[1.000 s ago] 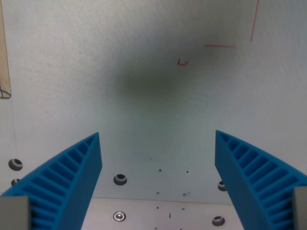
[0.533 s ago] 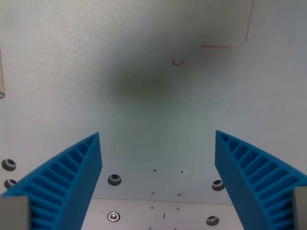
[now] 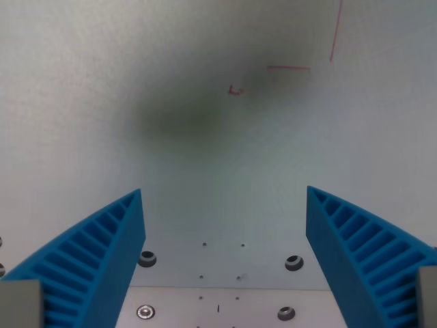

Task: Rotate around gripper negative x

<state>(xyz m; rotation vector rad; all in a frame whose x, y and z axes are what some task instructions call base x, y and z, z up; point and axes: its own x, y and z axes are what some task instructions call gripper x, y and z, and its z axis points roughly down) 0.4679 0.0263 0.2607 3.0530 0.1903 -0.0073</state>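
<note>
Jaws wide apart, over bare tabletop (image 3: 82, 82).

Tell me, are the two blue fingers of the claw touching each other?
Apart. In the wrist view the claw stands open: its blue fingers sit at opposite sides, with bare white table plainly visible between them.

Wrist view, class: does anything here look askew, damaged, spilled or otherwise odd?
Nothing stands out. The blue ribbed gripper has its jaws wide apart and empty above the pale white board, which bears thin red pen marks, a soft dark shadow and round screw holes.
</note>
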